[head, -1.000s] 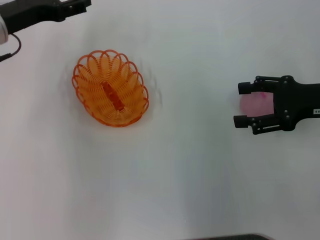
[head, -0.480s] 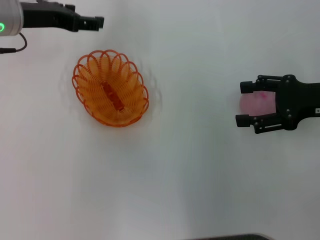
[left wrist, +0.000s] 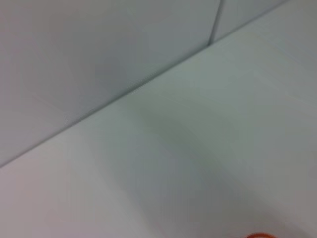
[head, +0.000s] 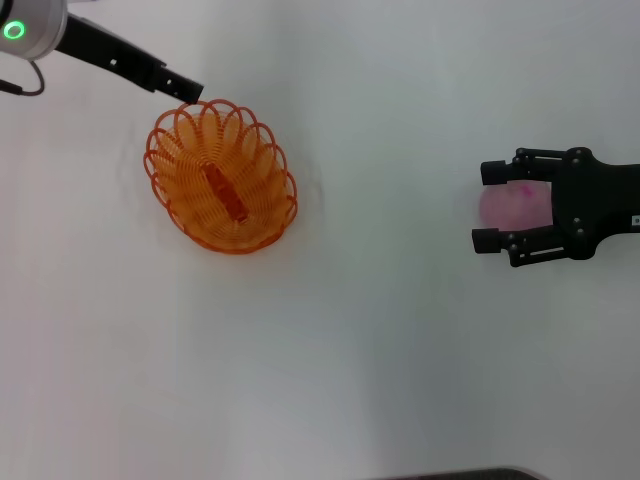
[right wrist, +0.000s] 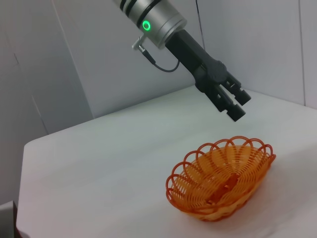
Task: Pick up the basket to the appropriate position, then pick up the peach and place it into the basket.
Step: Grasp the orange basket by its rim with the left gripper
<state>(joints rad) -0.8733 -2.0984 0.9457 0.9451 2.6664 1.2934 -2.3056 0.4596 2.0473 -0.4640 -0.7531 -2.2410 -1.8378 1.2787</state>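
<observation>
The orange wire basket (head: 220, 177) stands on the white table at the left; it also shows in the right wrist view (right wrist: 223, 178). My left gripper (head: 185, 88) hangs just off the basket's far left rim and a little above it, as the right wrist view (right wrist: 237, 105) shows, without touching it. A sliver of orange rim (left wrist: 257, 235) shows in the left wrist view. The pink peach (head: 510, 207) lies on the table at the right. My right gripper (head: 485, 207) is open, with one finger on each side of the peach.
A small orange tag (head: 226, 193) lies inside the basket. The white table (head: 380, 330) stretches between basket and peach. Grey walls (right wrist: 74, 64) stand behind the table's far edge. A dark edge (head: 460, 474) shows at the near side.
My left arm has swung down and rightward from the far left corner until its tip is by the basket's far rim. The right gripper, the peach and the basket have not moved.
</observation>
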